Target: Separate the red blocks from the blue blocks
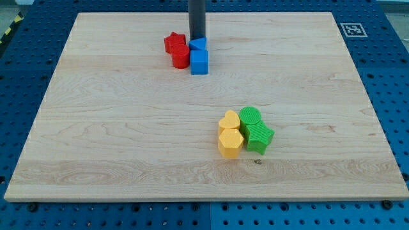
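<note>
Two red blocks and two blue blocks sit bunched together near the view's top, left of centre. The red star-like block (173,42) is at the left, with a red rounded block (181,56) just below and right of it. A blue cube (199,62) touches the red rounded block on its right. A smaller blue block (199,44) sits just above the cube. My tip (197,38) is directly behind the smaller blue block, touching or nearly touching its top edge, to the right of the red star-like block.
Two yellow blocks (229,133) and two green blocks (255,130) are clustered together right of centre, lower on the wooden board (96,140). A printed marker (351,29) lies off the board's top right corner.
</note>
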